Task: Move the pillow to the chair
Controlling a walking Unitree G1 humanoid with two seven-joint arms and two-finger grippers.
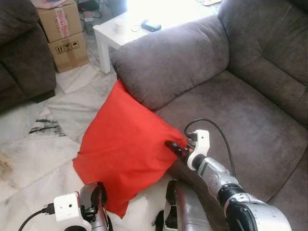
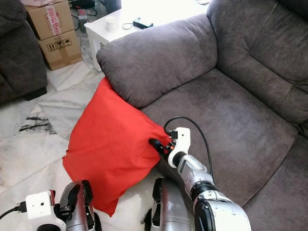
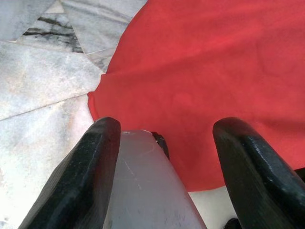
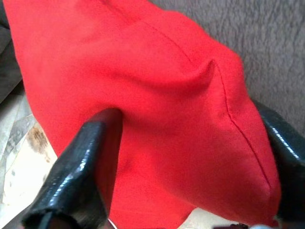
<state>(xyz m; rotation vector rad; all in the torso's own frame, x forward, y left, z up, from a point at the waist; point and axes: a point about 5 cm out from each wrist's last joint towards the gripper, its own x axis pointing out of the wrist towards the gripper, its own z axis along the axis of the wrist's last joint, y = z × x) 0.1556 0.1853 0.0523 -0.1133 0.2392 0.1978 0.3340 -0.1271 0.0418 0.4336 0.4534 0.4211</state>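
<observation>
A red pillow (image 1: 125,144) stands on the marble floor and leans against the front of the grey armchair (image 1: 231,110), under its armrest. My right gripper (image 1: 174,147) is at the pillow's right corner, beside the seat's front edge. In the right wrist view its fingers (image 4: 90,143) stand apart on either side of that corner, one denting the fabric, so it is open around the pillow (image 4: 157,95). My left gripper (image 1: 99,190) is open, low near the pillow's bottom corner, and touches nothing.
Two cardboard boxes (image 1: 62,29) are stacked at the back left beside a dark sofa (image 1: 19,53). A white side table (image 1: 108,33) with a cup (image 1: 121,25) stands behind the armrest. Marble floor (image 1: 33,144) lies open to the left of the pillow.
</observation>
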